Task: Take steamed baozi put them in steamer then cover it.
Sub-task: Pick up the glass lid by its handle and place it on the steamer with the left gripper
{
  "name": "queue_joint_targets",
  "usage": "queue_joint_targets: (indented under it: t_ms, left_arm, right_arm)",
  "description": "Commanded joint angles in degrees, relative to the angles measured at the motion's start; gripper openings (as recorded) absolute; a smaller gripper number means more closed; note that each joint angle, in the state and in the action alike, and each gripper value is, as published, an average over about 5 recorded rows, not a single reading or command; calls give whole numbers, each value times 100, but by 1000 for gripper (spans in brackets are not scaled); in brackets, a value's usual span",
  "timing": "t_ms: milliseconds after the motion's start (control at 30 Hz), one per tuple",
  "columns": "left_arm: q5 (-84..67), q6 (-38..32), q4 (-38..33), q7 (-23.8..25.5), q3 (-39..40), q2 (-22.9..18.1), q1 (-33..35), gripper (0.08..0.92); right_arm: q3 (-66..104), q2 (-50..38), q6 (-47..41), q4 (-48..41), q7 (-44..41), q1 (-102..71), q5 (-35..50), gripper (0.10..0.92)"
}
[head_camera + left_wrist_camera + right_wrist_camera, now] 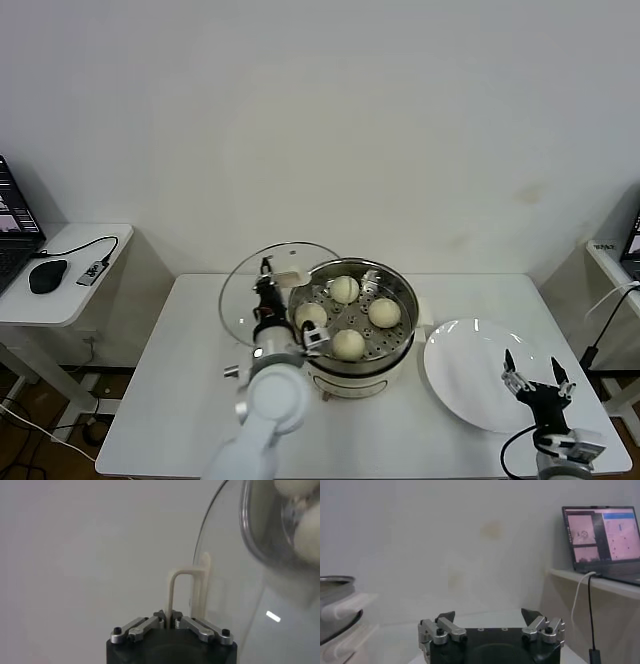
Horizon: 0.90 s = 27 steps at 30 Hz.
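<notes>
The steamer (pixel 398 352) stands open at the middle of the table, with several cream-white baozi (pixel 343 289) on its perforated tray. My left gripper (pixel 266 292) is just left of the pot, shut on the cream handle (pixel 182 587) of the glass cover (pixel 240 300). The cover is held up roughly level, its right part over the pot's left rim. In the left wrist view the cover's glass (pixel 235 580) shows beside the steel pot wall (pixel 265 540). My right gripper (pixel 535 372) hangs open and empty over the near right part of the white plate (pixel 470 390).
The white plate lies right of the steamer with nothing on it. A side table (pixel 60 300) at the left carries a mouse (pixel 47 275) and a cable. Another side table at the right holds a laptop (pixel 602 535). The steamer's side handle (pixel 347 605) shows in the right wrist view.
</notes>
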Motion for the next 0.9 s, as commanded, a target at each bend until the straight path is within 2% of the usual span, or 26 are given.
queue_joint_targets:
  t_ms: [33, 467, 900]
  left_arm:
    - [18, 225, 622, 219, 871, -487, -665, 150]
    - [-256, 255, 933, -43, 1444, -531, -769, 150]
    - [100, 264, 1373, -147, 1369, -545, -774, 150]
  right_arm:
    - [15, 63, 10, -147, 3, 34, -82, 823]
    - [23, 121, 34, -240, 4, 80, -153, 823]
    - [41, 147, 61, -238, -4, 70, -200, 823]
